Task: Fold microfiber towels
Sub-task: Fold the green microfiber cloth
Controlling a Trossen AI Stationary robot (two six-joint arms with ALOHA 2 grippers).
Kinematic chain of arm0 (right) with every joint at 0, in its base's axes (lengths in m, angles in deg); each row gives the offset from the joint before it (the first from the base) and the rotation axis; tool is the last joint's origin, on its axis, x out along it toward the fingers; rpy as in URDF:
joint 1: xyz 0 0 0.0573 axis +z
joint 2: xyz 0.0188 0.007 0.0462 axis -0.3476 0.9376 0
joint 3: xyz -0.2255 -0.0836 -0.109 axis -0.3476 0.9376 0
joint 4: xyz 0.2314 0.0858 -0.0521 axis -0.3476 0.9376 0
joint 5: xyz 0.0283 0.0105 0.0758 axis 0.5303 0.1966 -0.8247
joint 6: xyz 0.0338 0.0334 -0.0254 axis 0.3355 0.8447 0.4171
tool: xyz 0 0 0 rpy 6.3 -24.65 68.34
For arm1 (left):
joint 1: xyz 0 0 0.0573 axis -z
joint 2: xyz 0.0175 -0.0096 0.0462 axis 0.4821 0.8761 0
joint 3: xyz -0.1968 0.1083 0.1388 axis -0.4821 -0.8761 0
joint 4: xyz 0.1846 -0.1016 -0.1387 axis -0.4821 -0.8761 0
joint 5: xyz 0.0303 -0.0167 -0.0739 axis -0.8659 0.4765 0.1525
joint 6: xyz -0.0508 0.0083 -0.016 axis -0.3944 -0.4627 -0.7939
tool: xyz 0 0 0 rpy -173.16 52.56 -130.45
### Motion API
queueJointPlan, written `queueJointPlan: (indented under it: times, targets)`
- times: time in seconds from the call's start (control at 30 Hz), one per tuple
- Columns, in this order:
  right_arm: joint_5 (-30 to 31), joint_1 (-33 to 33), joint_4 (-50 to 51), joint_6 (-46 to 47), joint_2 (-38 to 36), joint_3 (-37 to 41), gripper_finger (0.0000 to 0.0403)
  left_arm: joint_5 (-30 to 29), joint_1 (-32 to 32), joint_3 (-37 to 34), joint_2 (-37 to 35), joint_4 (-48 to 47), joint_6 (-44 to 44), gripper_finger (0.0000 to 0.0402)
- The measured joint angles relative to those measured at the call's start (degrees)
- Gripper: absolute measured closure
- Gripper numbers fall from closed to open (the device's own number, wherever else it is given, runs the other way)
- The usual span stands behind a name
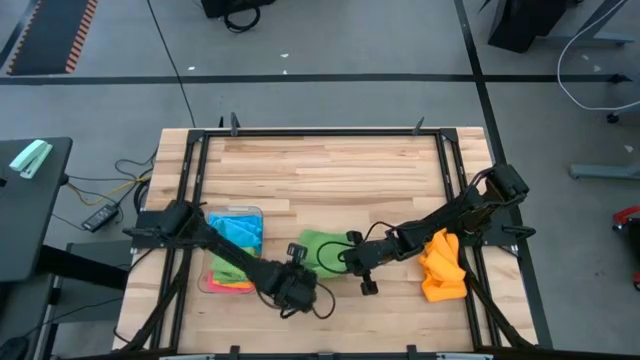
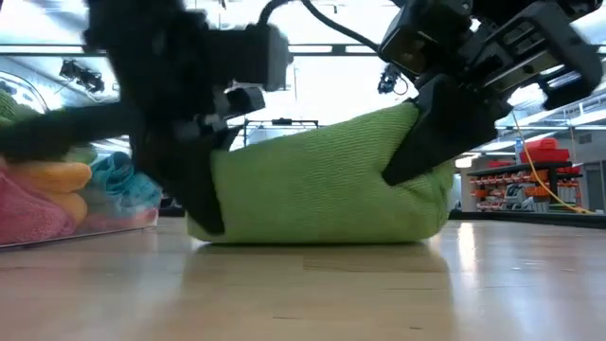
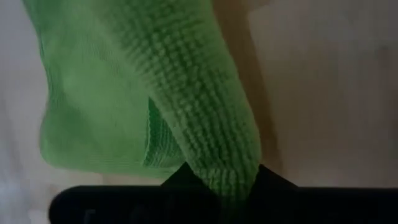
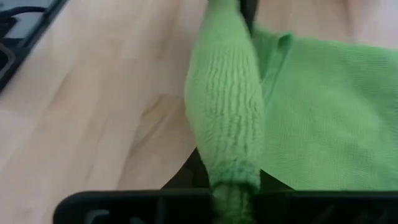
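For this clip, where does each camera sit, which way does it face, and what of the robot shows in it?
High view: above, looking down at a tilt on the table; both arms, green towel, orange towel, clear tray.
Low view: table height, level across; both grippers at the towel's ends.
Left wrist view: past the left gripper, shut on the green towel.
Right wrist view: past the right gripper, shut on the same towel.
Shared: all four show the green towel.

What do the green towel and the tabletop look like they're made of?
Green towel: soft knitted microfiber by the look, matte, with fine ribbed loops showing where both grippers pinch it. Tabletop: light wood planks, butcher-block style, smooth with a slight sheen; visible grain and seams.
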Motion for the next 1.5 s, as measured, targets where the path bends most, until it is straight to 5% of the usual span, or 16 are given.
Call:
queueJointPlan:
  times: [0.23, 0.5, 0.73, 1.1, 1.5]
  targets:
    - [-1.53, 2.57, 0.41, -0.22, 0.37, -0.02, 0.0395, 15.21, -4.01, 1.24, -3.5, 1.09, 3.84, 0.0367]
    - [-0.96, 5.47, 2.52, -0.06, 1.68, -0.04, 0.0365, 22.5, -8.0, 1.26, -3.78, 3.52, 6.0, 0.039]
    - [-0.2, 1.77, 5.33, 2.97, 1.2, 0.0, 0.0341, 23.16, -10.74, 1.26, -3.81, -0.01, 6.9, 0.0354]
    - [-1.31, -0.78, 7.87, 8.94, 0.98, 0.0, 0.0333, 23.18, -13.79, 1.26, -3.83, -0.55, 7.67, 0.0375]
    - [-1.72, -1.37, 10.54, 15.17, 0.13, 0.0, 0.0224, 23.07, -16.75, 1.29, -3.87, -0.24, 6.99, 0.0332]
